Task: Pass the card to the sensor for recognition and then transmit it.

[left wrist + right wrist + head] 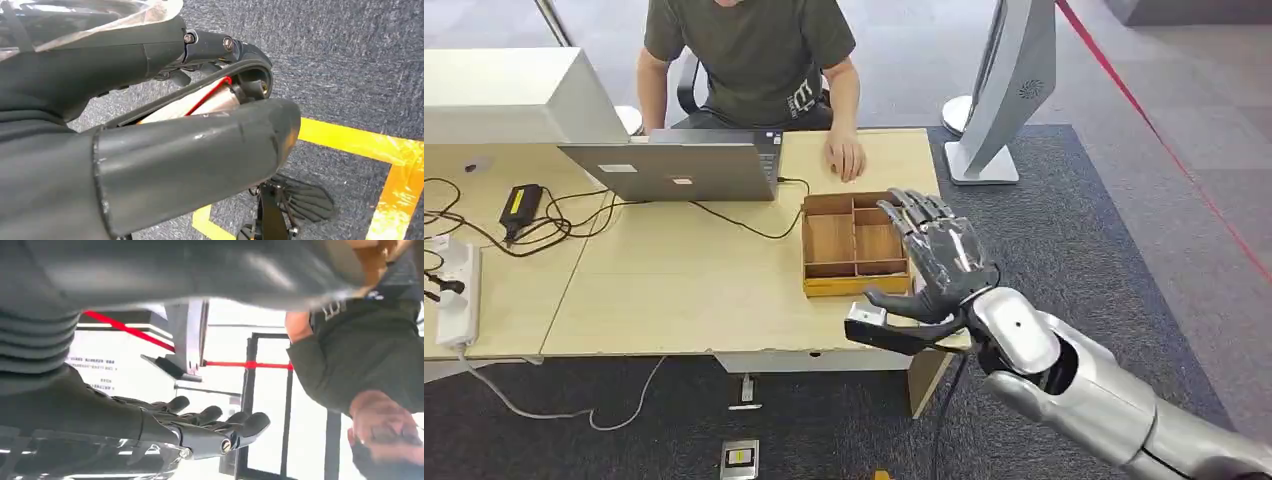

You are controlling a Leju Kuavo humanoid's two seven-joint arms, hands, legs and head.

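Right hand (pixel 934 262): fingers spread, holding nothing, over the wooden tray (pixel 854 245).
Left hand (pixel 150 140): hold unclear.
Progress: early; card not seen.

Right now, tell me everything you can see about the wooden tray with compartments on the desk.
The wooden tray is a shallow rectangular box of light brown wood, split by thin dividers into several compartments, all of which look empty. It lies flat near the desk's front right corner, a yellowish strip along its front edge. The right robot hand hangs over its right side, fingers spread, hiding that edge; contact cannot be told. A person's hand rests on the desk just behind it.
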